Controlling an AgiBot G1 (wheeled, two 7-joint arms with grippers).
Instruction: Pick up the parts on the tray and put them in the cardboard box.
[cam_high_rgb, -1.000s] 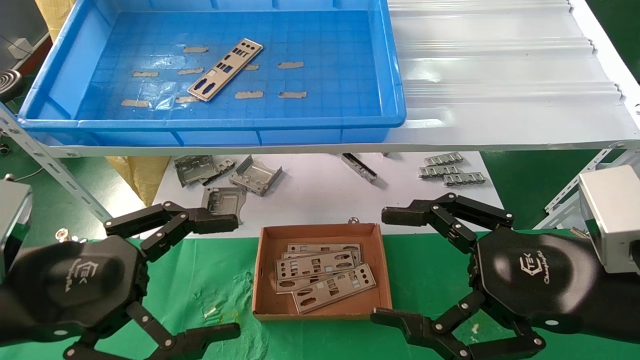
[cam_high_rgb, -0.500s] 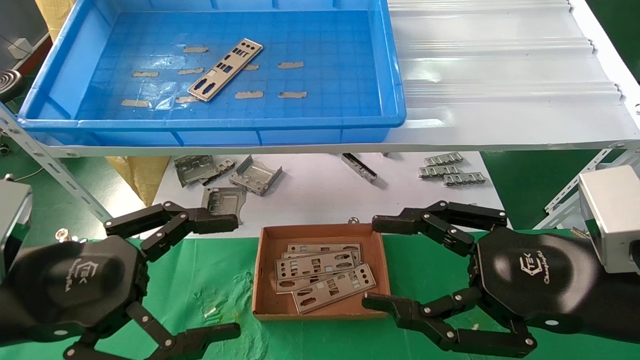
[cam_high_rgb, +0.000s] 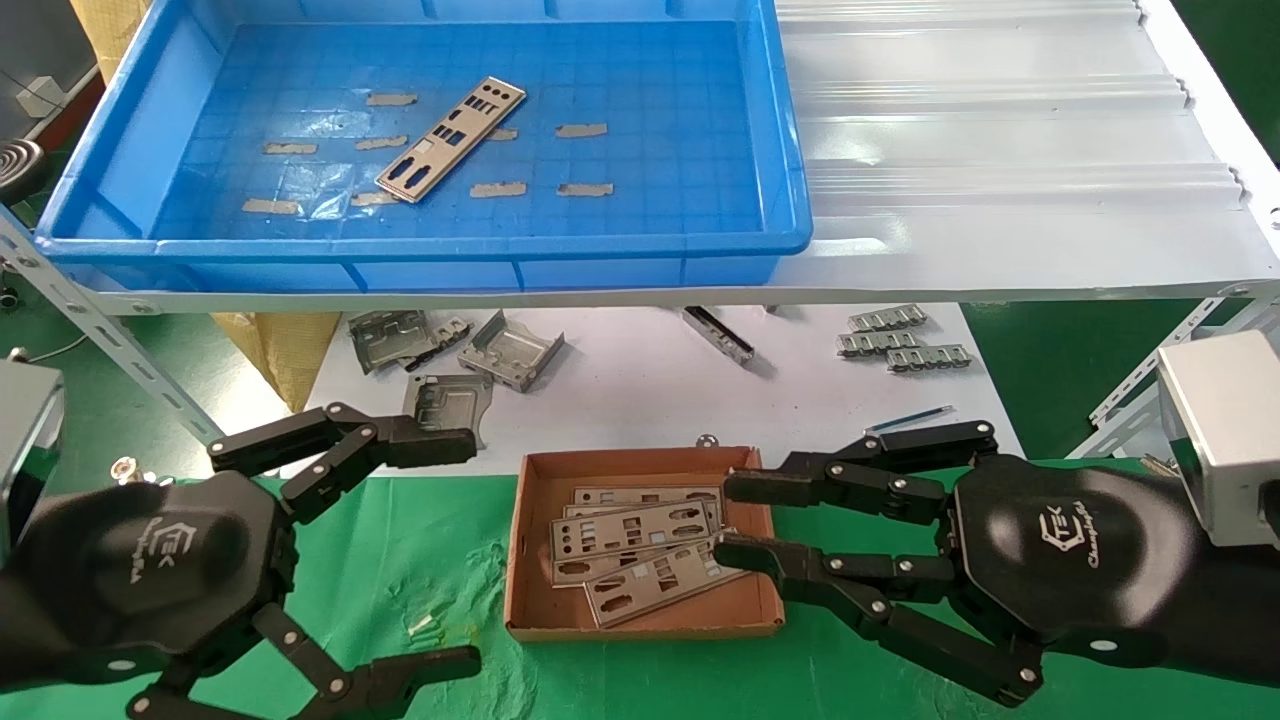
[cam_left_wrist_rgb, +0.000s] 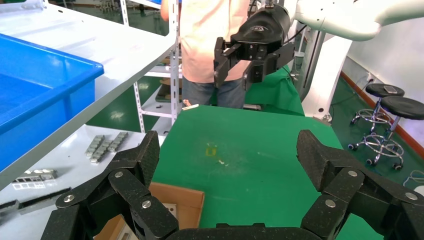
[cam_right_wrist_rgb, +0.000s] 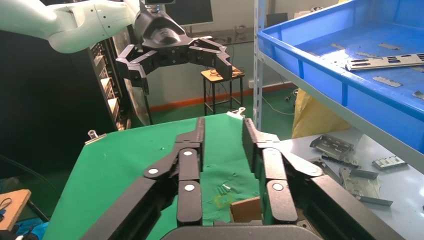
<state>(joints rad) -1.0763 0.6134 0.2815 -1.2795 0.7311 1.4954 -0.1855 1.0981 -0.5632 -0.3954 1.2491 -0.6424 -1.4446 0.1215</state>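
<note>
Nearest, left tool (cam_high_rgb: 445, 548) parked high over the green bench (cam_high_rgb: 420, 560), fingers spread wide, holding nothing. Right tool (cam_high_rgb: 732, 517) hovers high above the right wall of the cardboard box (cam_high_rgb: 640, 628), fingers drawn nearly together with a narrow gap showing in the right wrist view; tips hang over the box's right edge, well above the topmost plate, no contact. No plate visibly pinched.

Parts (cam_high_rgb: 640, 550): a fanned stack of about four lies inside the box. Beyond, bent brackets (cam_high_rgb: 455, 350) and ridged strips (cam_high_rgb: 900, 340) on the lower white sheet. Farthest, the tray (cam_high_rgb: 420, 262) on the upper shelf, one last part (cam_high_rgb: 452, 138) lying diagonally on its floor.

Risks, as judged: the right tool is too high to drag the top plate or nudge the light box if it pulls sideways. The remaining plate lies flat on the tray floor; a thin edge gives little to grip and may slip.
</note>
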